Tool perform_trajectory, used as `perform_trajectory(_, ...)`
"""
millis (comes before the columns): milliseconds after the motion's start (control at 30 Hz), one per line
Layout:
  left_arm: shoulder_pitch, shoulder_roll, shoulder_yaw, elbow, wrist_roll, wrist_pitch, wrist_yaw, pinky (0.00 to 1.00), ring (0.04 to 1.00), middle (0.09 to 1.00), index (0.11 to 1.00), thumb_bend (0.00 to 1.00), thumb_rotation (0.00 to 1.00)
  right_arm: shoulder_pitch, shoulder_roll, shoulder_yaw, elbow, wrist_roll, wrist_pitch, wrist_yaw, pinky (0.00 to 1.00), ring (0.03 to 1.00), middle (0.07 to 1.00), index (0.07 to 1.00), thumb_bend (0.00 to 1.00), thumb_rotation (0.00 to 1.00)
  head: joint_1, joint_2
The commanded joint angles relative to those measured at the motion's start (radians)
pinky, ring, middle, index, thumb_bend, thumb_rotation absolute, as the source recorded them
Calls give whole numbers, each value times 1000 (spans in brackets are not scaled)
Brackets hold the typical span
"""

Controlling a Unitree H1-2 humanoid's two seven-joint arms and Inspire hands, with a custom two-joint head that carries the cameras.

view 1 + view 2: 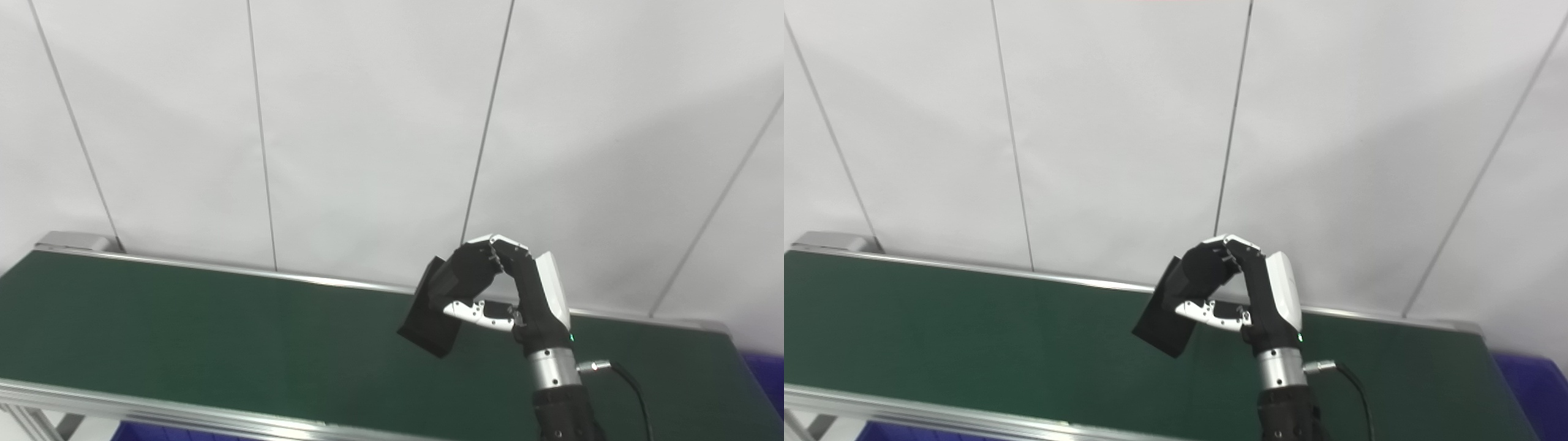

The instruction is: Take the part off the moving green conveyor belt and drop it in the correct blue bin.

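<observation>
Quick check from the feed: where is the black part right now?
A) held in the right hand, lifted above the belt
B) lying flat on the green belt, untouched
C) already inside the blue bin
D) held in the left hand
A: the right hand has its fingers closed on the black part, tilted above the green belt.

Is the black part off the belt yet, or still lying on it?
Off: the right hand is shut on the black part, holding it tilted above the green belt.
</observation>
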Motion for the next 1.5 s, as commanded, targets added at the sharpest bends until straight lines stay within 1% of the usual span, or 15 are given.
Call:
perform_trajectory(0, -12, 8, 4, -39, -23, -27, -12, 831, 874, 885, 910, 942, 409, -12, 6, -14, -71, 2, 19, 6, 373, 413, 484, 528, 516, 0, -14, 19)
perform_trajectory(33, -11, 10, 6, -43, -24, -33, -13, 816, 868, 882, 909, 922, 410, -3, 5, -18, -87, 3, 24, 8, 364, 409, 485, 530, 516, 0, -16, 23)
perform_trajectory(67, -10, 13, 8, -49, -22, -36, -13, 810, 867, 881, 909, 914, 410, 6, 6, -22, -105, -2, 34, 9, 361, 408, 485, 531, 516, 0, -30, 46)
perform_trajectory(100, -9, 16, 9, -53, -21, -38, -13, 804, 865, 881, 908, 904, 414, 12, 6, -24, -117, -6, 41, 10, 352, 403, 487, 533, 515, 0, -30, 46)
perform_trajectory(133, -8, 20, 12, -63, -27, -27, -15, 802, 865, 880, 908, 899, 417, 23, 4, -29, -141, -13, 54, 12, 347, 401, 487, 534, 515, 0, -48, 80)
perform_trajectory(167, -8, 24, 15, -73, -33, -14, -18, 809, 871, 886, 906, 893, 425, 33, 2, -33, -161, -21, 66, 15, 342, 398, 486, 537, 514, 0, -57, 92)
perform_trajectory(300, -13, 39, 25, -92, -43, 6, -25, 807, 870, 893, 902, 900, 445, 79, 0, -54, -216, -46, 98, 15, 321, 390, 485, 542, 513, 0, -80, 120)
perform_trajectory(500, -24, 58, 28, -103, -40, 11, -26, 774, 855, 880, 896, 884, 427, 163, 6, -83, -274, -40, 113, 17, 322, 392, 488, 540, 514, 0, -85, 136)
perform_trajectory(567, -25, 60, 31, -104, -48, 21, -27, 771, 853, 878, 893, 899, 433, 185, 8, -89, -289, -42, 115, 17, 328, 395, 488, 539, 514, 0, -84, 137)
perform_trajectory(733, -23, 66, 37, -112, -62, 39, -33, 782, 857, 878, 889, 933, 450, 245, -9, -104, -333, -36, 102, 22, 360, 413, 490, 527, 516, 0, -89, 148)
perform_trajectory(833, -20, 71, 40, -127, -55, 52, -33, 782, 856, 879, 890, 943, 462, 277, -18, -113, -371, -33, 105, 27, 353, 407, 487, 532, 515, 0, -91, 155)
perform_trajectory(1067, -17, 83, 46, -153, -66, 66, -42, 779, 855, 876, 891, 935, 462, 359, -28, -122, -456, -56, 114, 38, 369, 414, 485, 525, 517, 0, -102, 181)
perform_trajectory(1200, -13, 88, 48, -172, -69, 81, -41, 779, 849, 872, 891, 937, 465, 415, -27, -120, -476, -59, 108, 40, 378, 421, 488, 517, 518, 0, -106, 197)
perform_trajectory(1367, -6, 92, 53, -207, -75, 113, -43, 765, 839, 867, 891, 946, 474, 471, -20, -112, -472, -56, 102, 45, 354, 414, 488, 524, 517, 0, -114, 228)
perform_trajectory(1467, -5, 92, 56, -221, -83, 125, -43, 769, 841, 869, 890, 951, 468, 500, -11, -105, -454, -41, 95, 44, 385, 427, 492, 512, 518, 0, -118, 239)
